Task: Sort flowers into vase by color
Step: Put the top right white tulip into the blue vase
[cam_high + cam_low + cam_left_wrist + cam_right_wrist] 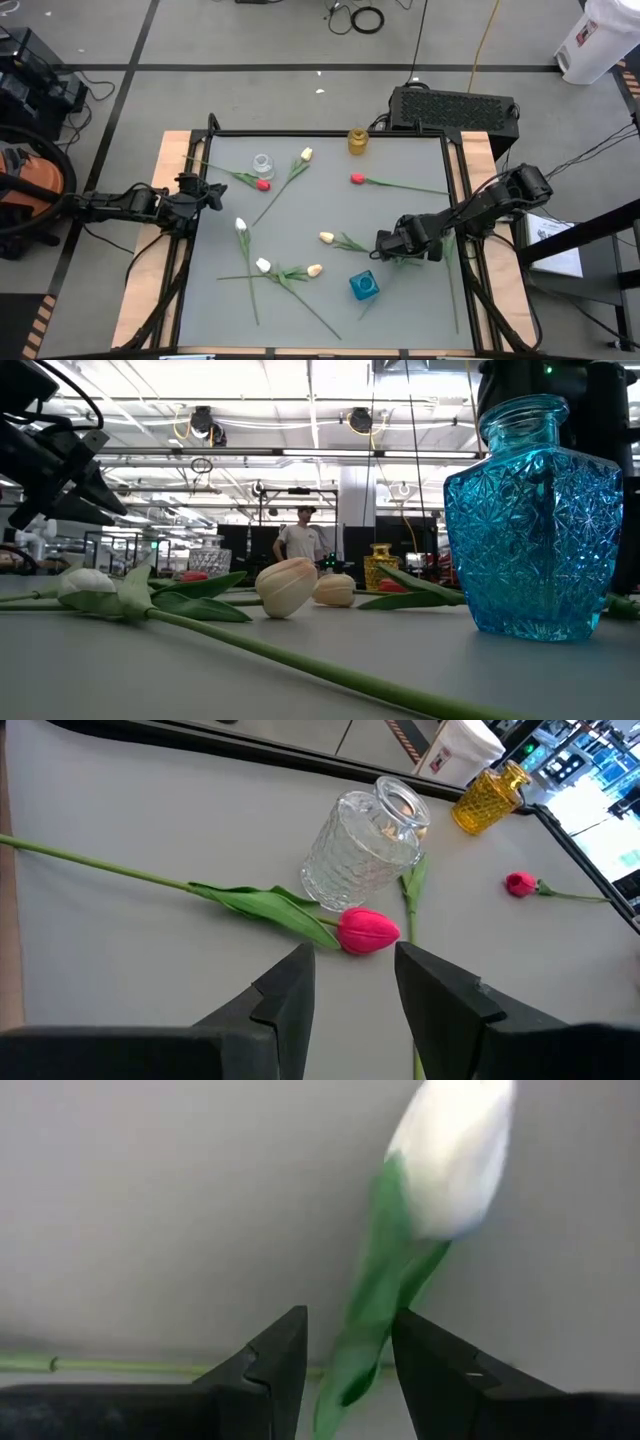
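Cream tulip (455,1155) just ahead of open right tool (350,1365), stem between its fingers.

tulips (262,184) flat, scattered (red, white, cream)

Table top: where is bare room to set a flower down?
Bare: the strip to the right of the yellow vase, and the right side below the red tulip's stem. Crowded: the front middle, where tulips cross beside the blue vase.
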Robot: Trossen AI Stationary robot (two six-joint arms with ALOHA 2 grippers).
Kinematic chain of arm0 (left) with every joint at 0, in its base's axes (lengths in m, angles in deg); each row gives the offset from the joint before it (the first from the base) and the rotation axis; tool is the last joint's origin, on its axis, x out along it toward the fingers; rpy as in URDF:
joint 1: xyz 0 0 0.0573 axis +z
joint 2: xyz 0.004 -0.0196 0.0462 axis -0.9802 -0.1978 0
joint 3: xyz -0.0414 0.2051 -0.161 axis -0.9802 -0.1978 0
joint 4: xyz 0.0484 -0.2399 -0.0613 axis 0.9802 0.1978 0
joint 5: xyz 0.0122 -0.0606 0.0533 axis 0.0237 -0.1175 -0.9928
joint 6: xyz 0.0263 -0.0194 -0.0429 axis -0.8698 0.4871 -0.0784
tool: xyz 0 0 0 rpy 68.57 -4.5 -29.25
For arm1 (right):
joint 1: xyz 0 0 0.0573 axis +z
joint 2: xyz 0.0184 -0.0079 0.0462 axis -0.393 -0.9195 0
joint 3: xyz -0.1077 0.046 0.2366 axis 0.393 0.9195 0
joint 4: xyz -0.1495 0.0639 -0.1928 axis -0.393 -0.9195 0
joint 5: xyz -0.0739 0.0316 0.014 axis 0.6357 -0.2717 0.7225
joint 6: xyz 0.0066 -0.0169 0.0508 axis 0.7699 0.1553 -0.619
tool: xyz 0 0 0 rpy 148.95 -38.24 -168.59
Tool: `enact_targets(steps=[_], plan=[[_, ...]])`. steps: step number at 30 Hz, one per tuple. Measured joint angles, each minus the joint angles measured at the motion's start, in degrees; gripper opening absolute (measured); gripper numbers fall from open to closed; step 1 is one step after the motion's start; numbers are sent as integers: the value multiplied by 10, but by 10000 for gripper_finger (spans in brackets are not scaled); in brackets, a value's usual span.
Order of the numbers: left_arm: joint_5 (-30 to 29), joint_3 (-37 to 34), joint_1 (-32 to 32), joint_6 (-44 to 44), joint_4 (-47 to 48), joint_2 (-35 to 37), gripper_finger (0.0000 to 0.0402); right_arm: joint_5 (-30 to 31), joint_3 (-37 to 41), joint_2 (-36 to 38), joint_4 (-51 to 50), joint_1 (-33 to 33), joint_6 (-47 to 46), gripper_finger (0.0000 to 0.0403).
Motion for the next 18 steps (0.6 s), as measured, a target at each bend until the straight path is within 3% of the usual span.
enact_targets(steps=[18], plan=[[0, 0, 0, 0, 0, 0, 148, -4, 0, 0, -22, 0, 7, 139]])
